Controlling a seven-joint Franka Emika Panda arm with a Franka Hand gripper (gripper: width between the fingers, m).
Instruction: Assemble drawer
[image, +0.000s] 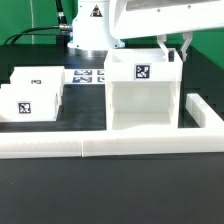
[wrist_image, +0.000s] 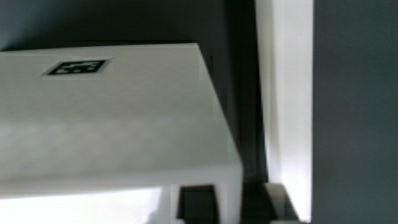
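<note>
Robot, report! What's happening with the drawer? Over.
Gripper at the housing's side wall, gripping it. Trays sit apart, outside the housing. Rail close beside housing.

Black table (image: 110, 190) carries the drawer housing (image: 143, 105), 2 trays (image: 25, 105), marker board (image: 88, 76), white rail (image: 60, 148).

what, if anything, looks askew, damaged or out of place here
Nothing stands out. The drawer housing stands upright and square behind the border rail, the nearer tray and the farther tray sit upright at the exterior view's left, and the marker board lies flat. The gripper hangs at the housing's top edge.
</note>
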